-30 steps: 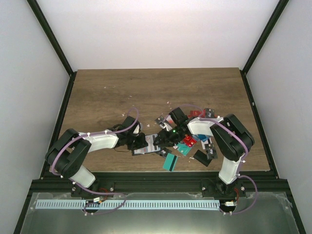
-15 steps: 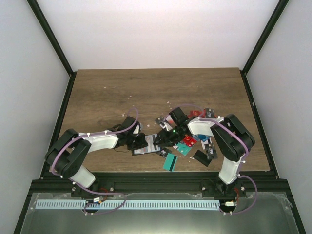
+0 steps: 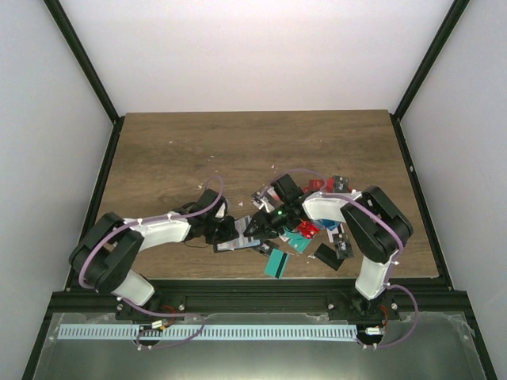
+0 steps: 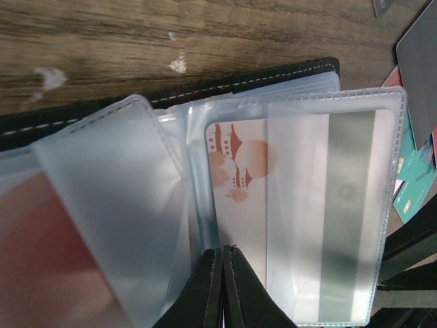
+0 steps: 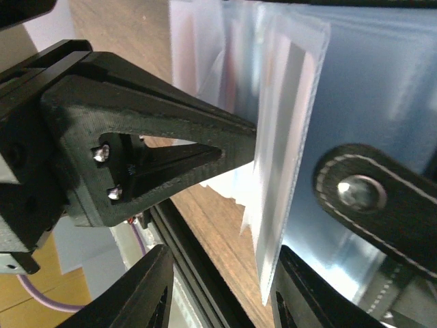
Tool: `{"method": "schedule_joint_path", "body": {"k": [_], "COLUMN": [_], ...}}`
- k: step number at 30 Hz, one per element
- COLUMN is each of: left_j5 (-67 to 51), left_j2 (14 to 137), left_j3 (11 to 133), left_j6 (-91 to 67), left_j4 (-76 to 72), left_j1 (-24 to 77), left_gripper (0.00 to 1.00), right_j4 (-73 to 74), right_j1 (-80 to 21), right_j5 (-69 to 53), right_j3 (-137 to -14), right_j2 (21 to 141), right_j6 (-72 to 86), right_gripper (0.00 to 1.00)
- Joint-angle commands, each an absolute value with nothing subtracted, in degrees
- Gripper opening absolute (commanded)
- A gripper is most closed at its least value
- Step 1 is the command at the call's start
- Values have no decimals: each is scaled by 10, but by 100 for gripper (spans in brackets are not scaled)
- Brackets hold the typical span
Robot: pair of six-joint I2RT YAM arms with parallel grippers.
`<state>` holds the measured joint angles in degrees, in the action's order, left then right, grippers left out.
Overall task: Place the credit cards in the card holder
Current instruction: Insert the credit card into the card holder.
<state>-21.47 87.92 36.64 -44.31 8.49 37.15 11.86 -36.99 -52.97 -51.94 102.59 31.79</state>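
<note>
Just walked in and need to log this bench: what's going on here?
The left pincer is shut, its tips against a clear plastic sleeve of the open black folding card holder on the wooden table. A white card with orange print sits in that sleeve. The right pincer stands open astride the sleeve's edge. Other coloured cards lie loose nearby.

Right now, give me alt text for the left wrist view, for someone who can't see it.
The left gripper, jaws shut, presses its tips against a clear sleeve in the open card holder, holding a white card with an orange drawing. The holder lies on the wooden table, with loose cards to the right.
</note>
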Motion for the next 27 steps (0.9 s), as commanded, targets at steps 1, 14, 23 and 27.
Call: {"method": "schedule_joint_path", "body": {"k": [1, 14, 23, 27], "left_j5": [-177, -60, -112, -154], "left_j2": [824, 571, 507, 545], "left_j3": [389, 385, 381, 383], "left_j6": [-440, -485, -465, -444], "left_j4": [149, 384, 393, 342], "left_j1": [374, 345, 342, 358], "left_gripper": [4, 11, 12, 12], "right_j4": [113, 174, 236, 257], "right_j1": [-392, -465, -451, -412], "right_j5": [-555, -580, -522, -426], "right_j3": [-559, -708, -699, -586], "right_j2": [1040, 1142, 1020, 904], "right_j6": [311, 284, 275, 327], "right_gripper": [41, 41, 45, 50]}}
